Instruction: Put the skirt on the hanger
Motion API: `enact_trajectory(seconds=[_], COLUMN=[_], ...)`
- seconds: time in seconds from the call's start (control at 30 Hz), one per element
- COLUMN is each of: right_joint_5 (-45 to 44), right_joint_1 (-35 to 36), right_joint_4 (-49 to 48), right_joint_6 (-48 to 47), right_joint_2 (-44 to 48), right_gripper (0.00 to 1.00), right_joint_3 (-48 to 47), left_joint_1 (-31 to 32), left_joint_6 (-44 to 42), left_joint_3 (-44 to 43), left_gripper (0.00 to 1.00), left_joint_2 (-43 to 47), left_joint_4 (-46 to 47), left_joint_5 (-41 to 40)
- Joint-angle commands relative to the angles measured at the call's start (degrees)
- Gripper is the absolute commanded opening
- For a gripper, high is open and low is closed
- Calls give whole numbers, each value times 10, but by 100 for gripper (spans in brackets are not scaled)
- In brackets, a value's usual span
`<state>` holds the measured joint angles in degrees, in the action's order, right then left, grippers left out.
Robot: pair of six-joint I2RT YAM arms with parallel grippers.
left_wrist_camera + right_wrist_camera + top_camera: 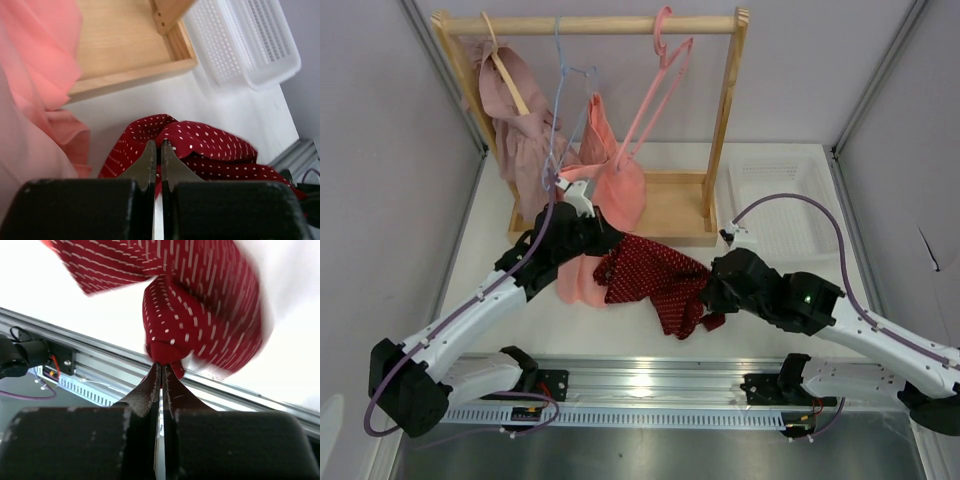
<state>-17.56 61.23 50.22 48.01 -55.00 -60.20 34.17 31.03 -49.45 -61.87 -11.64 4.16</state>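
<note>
The dark red polka-dot skirt (660,280) hangs crumpled above the white table between both arms. My left gripper (603,262) is shut on the skirt's left edge (200,142), fabric pinched at its fingertips (150,150). My right gripper (705,290) is shut on the skirt's right side (195,315), a bunched fold caught at the fingertips (171,371); that view is motion-blurred. The pink hanger (665,80) hangs by its hook on the wooden rail, right of centre, above and behind the skirt.
A wooden rack (610,25) with a wooden base (670,205) stands at the back. A mauve ruffled garment (515,120) hangs on a wooden hanger, a salmon garment (610,170) on a blue wire hanger. A white basket (775,200) sits right.
</note>
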Motion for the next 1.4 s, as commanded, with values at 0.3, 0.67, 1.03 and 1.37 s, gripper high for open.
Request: enact_trajectory(seconds=[0.3,0.67,1.03,1.37], right_joint_5=[8,73,68,72], right_joint_1=[-220,-283,-289,-299], right_joint_4=[102,88,113,-38], right_joint_6=[-116,-167,-194,-202], right_joint_2=[36,19,6,-162], right_gripper=[0,0,0,19], right_joint_3=[-147,-227,-256,-84], left_joint_1=[-104,-123,-123,-89], left_joint_6=[-18,-34,-46,12], left_joint_3=[-42,-43,-41,61], left_gripper=[0,0,0,0], left_joint_2=[101,133,163,134], left_joint_4=[-100,-105,-204,-131], left_joint_5=[-6,81,167,210])
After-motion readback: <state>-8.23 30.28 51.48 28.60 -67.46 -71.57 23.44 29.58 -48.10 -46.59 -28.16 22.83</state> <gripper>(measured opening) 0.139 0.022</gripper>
